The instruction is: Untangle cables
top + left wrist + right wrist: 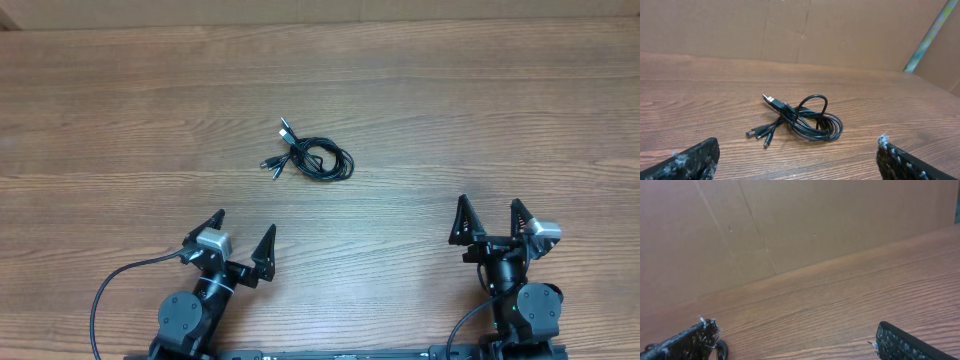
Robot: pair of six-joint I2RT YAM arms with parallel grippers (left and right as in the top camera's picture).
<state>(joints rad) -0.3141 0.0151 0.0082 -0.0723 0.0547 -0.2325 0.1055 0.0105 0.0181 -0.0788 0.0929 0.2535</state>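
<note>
The cables (315, 158) lie as one small tangled black bundle on the wooden table (480, 110), a coiled loop at the right and several plug ends fanning left. In the left wrist view the cables (805, 120) sit ahead of the fingers, with a silver-tipped plug at the upper left. My left gripper (243, 238) is open and empty, near the front edge, below and left of the bundle. My right gripper (490, 220) is open and empty at the front right, well apart from the bundle. In the right wrist view a bit of black loop (722, 349) shows beside the left finger.
A brown cardboard wall (805, 30) stands along the table's far edge. A thick black wire (110, 295) curves from the left arm base at the front left. A green-grey pole (930, 35) leans at the far right in the left wrist view.
</note>
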